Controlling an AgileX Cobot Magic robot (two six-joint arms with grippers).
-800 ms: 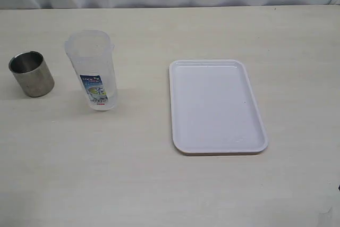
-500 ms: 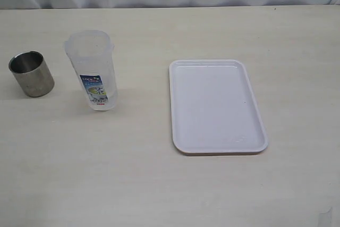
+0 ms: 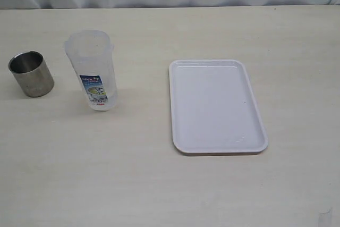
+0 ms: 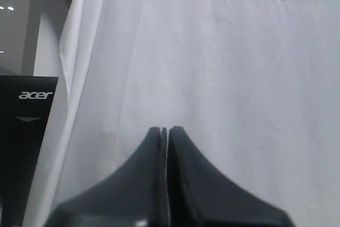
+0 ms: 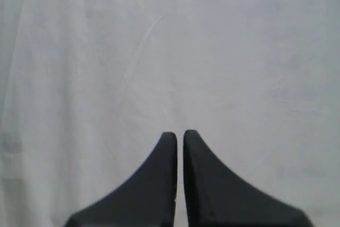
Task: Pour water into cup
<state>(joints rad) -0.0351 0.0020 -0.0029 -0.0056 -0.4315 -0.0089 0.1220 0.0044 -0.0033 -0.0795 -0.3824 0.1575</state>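
With the left gripper (image 4: 164, 129) and right gripper (image 5: 179, 134) both pinched nearly shut on nothing, facing a white curtain (image 4: 239, 78), the tall, light pitcher (image 3: 91, 70) could tip when grasped, spilling its barely discernible water short of the cup (image 3: 31, 74) standing near the pitcher's left.

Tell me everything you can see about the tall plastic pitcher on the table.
The pitcher is a tall, translucent plastic cylinder with a small lip jutting from its rim and a blue-green label low on its side. It stands upright on the pale table, touching nothing else. It lies between the steel cup and the white tray, nearer the cup. Any water inside is too faint to make out.
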